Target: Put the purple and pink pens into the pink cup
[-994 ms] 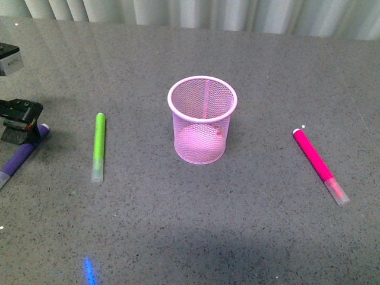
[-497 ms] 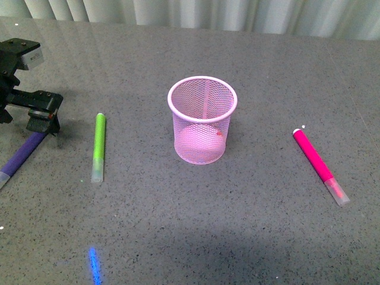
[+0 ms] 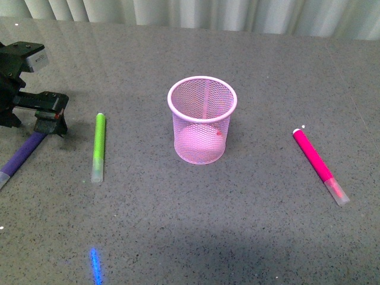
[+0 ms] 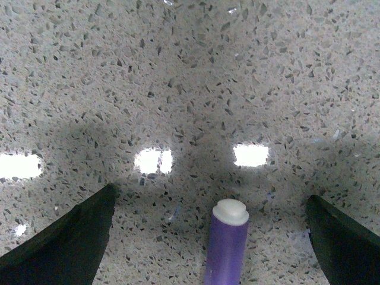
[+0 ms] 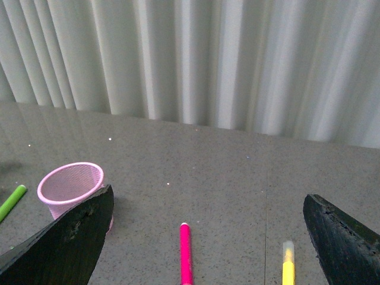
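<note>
Starting at the left tool [image 3: 31, 119], we find its jaws spread wide over the left edge of the worktop [image 3: 267, 71]. They straddle the far, white-tipped end of the purple pen [image 3: 21, 155], with a gap on each side, so nothing is held. We cannot tell how close the tips are to the surface. That one purple pen lies flat, slanting toward the near left corner.

The right tool [image 5: 208, 196], seen only through its own wrist camera, is likewise fully open and empty, raised above the worktop.

Moving outward, we count four markers in all. Just right of the purple pen lies one green marker [image 3: 98, 145], running near to far. Well to the right lies one pink pen [image 3: 314, 157], its clear cap at the near end. One yellow marker [image 5: 288, 264] shows only in the right wrist view, beside the pink pen on the side away from the cup.

Between the green marker and the pink pen stands the single pink cup [image 3: 202, 139], upright and apart from every marker. A pale curtain [image 3: 178, 12] hangs along the far edge.
</note>
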Robot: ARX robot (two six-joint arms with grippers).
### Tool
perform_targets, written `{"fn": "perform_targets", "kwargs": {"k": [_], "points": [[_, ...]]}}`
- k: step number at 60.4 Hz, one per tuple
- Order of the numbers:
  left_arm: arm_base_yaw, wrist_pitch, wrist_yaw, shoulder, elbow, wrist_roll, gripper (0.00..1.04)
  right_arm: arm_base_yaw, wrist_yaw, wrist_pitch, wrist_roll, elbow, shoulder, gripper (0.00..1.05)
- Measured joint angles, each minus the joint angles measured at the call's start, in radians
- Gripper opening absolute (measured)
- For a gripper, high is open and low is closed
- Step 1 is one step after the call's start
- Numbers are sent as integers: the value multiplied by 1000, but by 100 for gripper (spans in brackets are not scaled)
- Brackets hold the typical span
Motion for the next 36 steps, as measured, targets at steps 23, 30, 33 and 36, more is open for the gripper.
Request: {"fn": "perform_targets", "kwargs": {"k": [23, 30, 33, 36], "points": [[-8, 2, 12, -40, -70, 2, 97, 0, 0, 0, 0, 0, 0, 97], [-7, 8, 12, -46, -81, 2, 90, 0, 0, 0, 0, 0, 0, 97], [-6, 12, 13, -48, -85, 2, 87, 0, 0, 0, 0, 0, 0, 97], [-6, 13, 14, -48, -87, 2, 81, 0, 0, 0, 0, 0, 0, 97]]}}
